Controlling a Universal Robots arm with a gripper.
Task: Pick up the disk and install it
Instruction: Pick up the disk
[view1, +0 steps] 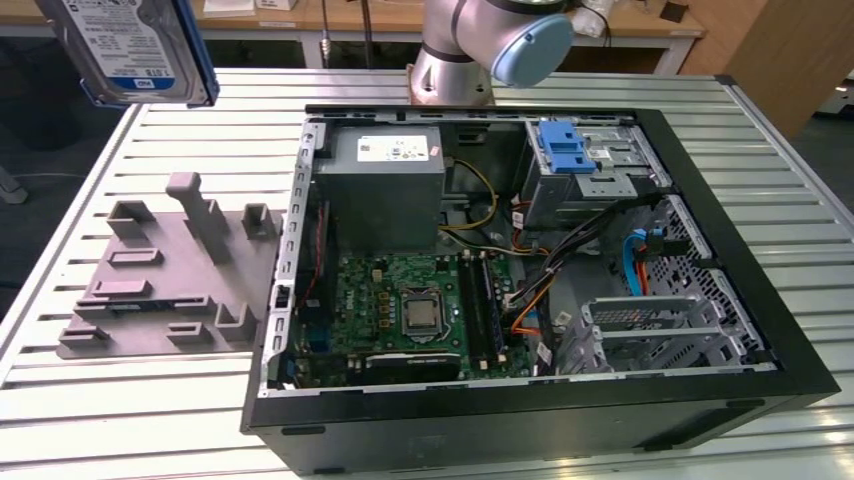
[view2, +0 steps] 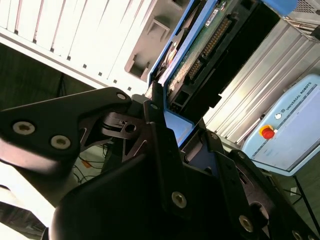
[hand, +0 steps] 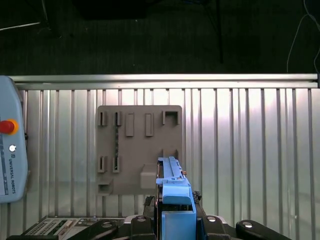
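jaws closed tight on the disk (view2: 200, 55), 1 blue side rail (view2: 177, 125) pinched between them; nothing else held. the disk (view1: 134, 50) hangs in the air clear of the tabletop (view1: 134, 400), at the exterior view's upper left, label face out. in the first wrist view it's edge-on above the grey fixture plate (hand: 139, 145), well apart from the open pc case (view1: 747, 250) and its drive cage (view1: 594, 175) w/ blue latch (view1: 571, 148).

handling, my guess: stiff metal body, dense for its size, won't flex. smooth faces could slip, so hold at the rails/long edges. bare circuit board + connector pins underneath look fragile, so no knocks.

writing: disk label is white w/ a blue band, carries print + barcodes. grey metal box (view1: 380, 190) in the case has a white sticker (view1: 394, 148). pale blue pendant (hand: 10, 150) has a red button + lettering.
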